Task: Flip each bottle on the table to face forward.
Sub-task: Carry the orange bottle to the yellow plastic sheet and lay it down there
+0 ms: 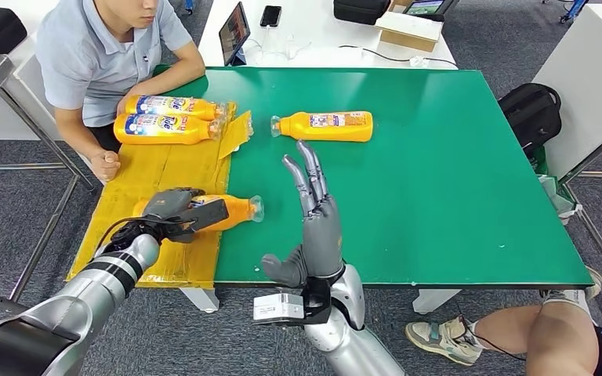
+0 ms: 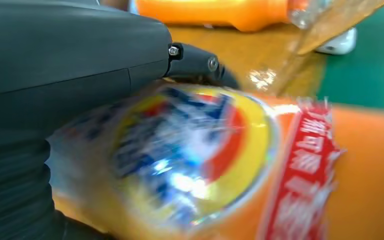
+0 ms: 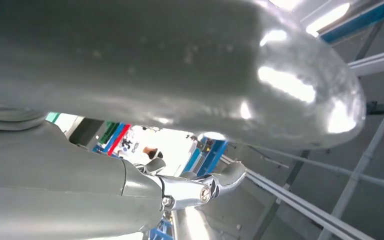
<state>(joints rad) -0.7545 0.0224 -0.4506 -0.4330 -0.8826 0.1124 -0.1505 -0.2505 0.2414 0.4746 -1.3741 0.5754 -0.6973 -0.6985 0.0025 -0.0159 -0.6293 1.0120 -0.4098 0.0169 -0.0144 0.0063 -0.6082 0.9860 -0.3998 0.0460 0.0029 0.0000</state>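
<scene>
My left hand (image 1: 176,212) grips an orange bottle (image 1: 235,210) lying on the yellow cardboard sheet (image 1: 165,176), cap pointing right. In the left wrist view the bottle's (image 2: 220,165) blue, yellow and red label faces the camera, close behind my left hand (image 2: 55,75). My right hand (image 1: 313,223) is raised above the table's front edge, fingers straight and apart, holding nothing. Another orange bottle (image 1: 325,125) lies on the green table (image 1: 455,172) with its cap to the left. Two more orange bottles (image 1: 168,129) (image 1: 174,106) lie side by side at the cardboard's far end, labels up.
A person in a light blue shirt (image 1: 98,55) sits at the table's far left corner, fist (image 1: 106,164) beside the cardboard. Someone's bare leg and shoe (image 1: 517,333) are at the lower right. A black backpack (image 1: 529,113) sits on the floor to the right.
</scene>
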